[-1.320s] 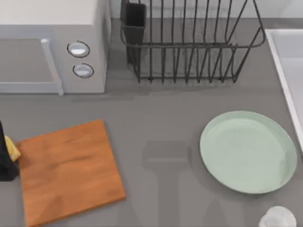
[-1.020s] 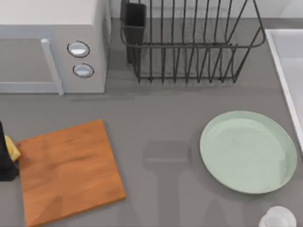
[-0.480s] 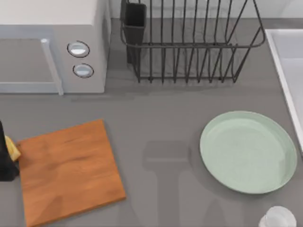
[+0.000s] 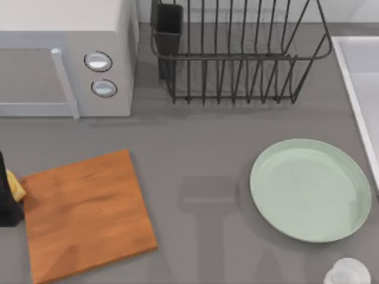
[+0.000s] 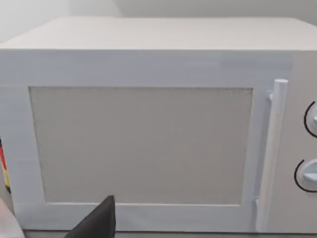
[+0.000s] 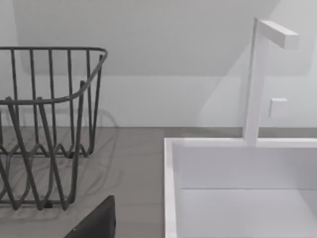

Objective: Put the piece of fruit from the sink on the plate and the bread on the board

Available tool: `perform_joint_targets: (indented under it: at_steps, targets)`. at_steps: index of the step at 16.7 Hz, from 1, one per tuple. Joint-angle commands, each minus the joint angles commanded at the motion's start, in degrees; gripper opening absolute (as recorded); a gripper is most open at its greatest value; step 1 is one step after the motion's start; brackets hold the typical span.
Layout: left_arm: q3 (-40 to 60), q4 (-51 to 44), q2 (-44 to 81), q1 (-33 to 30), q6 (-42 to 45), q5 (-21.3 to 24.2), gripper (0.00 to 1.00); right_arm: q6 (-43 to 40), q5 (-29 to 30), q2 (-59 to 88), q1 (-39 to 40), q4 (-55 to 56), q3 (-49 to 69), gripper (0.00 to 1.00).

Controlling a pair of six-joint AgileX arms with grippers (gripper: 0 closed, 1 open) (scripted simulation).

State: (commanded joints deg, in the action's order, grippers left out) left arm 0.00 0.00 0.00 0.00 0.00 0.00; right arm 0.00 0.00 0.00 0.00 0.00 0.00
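1. Worktop (image 4: 201, 148) is flat mid-grey. A pale wall shows behind it in both wrist views.
2. White microwave (image 4: 65, 56) sits at the top view's back left, with two round dials (image 4: 98, 61) and a bar handle (image 5: 271, 153) on its door. The left wrist view faces that door.
3. Dark wire dish rack (image 4: 237, 53) stands at back centre, with a black cutlery cup (image 4: 168, 23) on its left corner.
4. Sink (image 4: 361, 89) is on the right edge: white rim, light-grey basin. The right wrist view shows its rim (image 6: 171, 198) and a white square tap (image 6: 257, 79) behind it.
5. Plate (image 4: 311, 189), mint-green, lies on the worktop right of centre, just beside the sink rim, nothing on it.
6. Small white cup (image 4: 348, 272) is at the front right, near the plate.
7. Board (image 4: 86, 213), orange-brown, lies front left, slightly rotated, bare on top.
8. Some dark object is at the far left edge, right beside the board's left side. A bit of the bread (image 4: 15, 188), yellow, shows against it, off the board.
9. A dark gripper part (image 6: 96, 223) shows in the right wrist view; its opening can't be judged.
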Motion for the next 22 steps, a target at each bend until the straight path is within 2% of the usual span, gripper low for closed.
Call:
perform_joint_targets:
  at_steps: [4, 8, 12, 22]
  targets:
    - [0.0, 0.0, 0.0, 0.0, 0.0, 0.0, 1.0, -0.3, 0.0, 1.8, -0.3, -1.1, 1.6, 1.0]
    - [0.0, 0.0, 0.0, 0.0, 0.0, 0.0, 1.0, -2.1, 0.0, 12.6, -2.2, -7.5, 10.7, 1.0]
    - [0.0, 0.0, 0.0, 0.0, 0.0, 0.0, 1.0, -5.0, 0.0, 32.0, -5.2, -17.6, 25.1, 1.0]
    - [0.0, 0.0, 0.0, 0.0, 0.0, 0.0, 1.0, -12.9, 0.1, 91.1, -13.6, -45.8, 65.2, 1.0]
